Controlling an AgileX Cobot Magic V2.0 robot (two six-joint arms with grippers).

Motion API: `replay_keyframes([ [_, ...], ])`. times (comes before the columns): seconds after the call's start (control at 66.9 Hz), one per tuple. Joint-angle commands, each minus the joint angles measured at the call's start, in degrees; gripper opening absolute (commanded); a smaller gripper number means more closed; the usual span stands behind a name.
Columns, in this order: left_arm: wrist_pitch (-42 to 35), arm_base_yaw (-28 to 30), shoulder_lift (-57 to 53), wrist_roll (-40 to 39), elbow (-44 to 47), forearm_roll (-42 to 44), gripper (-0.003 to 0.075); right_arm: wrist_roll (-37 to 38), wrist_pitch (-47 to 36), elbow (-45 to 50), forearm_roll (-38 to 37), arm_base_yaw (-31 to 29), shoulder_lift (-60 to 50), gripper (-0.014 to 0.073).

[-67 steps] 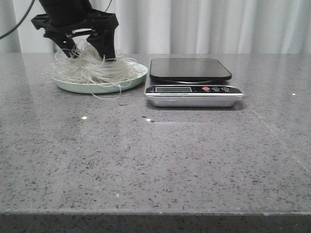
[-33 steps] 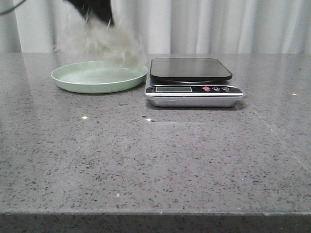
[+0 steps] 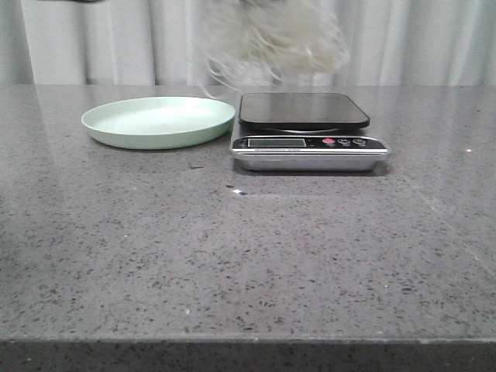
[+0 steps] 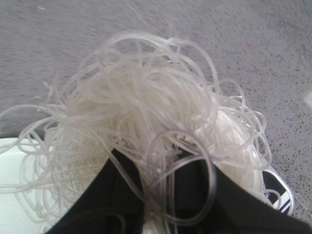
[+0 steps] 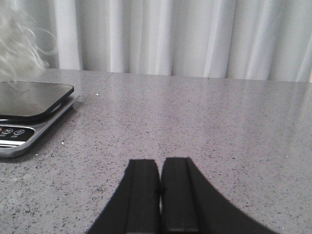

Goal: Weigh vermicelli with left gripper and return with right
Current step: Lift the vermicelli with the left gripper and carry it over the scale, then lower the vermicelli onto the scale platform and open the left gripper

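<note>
Left gripper point(image 4: 161, 195) clamped on vermicelli point(image 3: 271, 39), bundle hanging in air above scale point(image 3: 308, 132). Right gripper point(image 5: 160, 195) pressed closed, beside scale, holding nothing.

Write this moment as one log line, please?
left gripper: holding vermicelli | above scale | plate: empty | right gripper: shut, idle

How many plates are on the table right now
1. The pale green plate sits on the table left of the scale, with nothing on it. The vermicelli hangs in the air above the scale. No other plate shows.
</note>
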Motion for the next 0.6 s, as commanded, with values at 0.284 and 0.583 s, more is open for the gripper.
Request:
replay_keyframes([
  [0.284, -4.5, -2.4, 2.1, 0.0, -2.0, -0.6, 0.0389, -0.4, -4.8, -0.7, -0.4, 0.2, -0.9, 0.0178],
  [0.583, 2.3, -1.6, 0.9, 0.0, -9.7, -0.4, 0.0617, -0.4, -4.8, -0.7, -0.4, 0.2, -0.9, 0.0178],
])
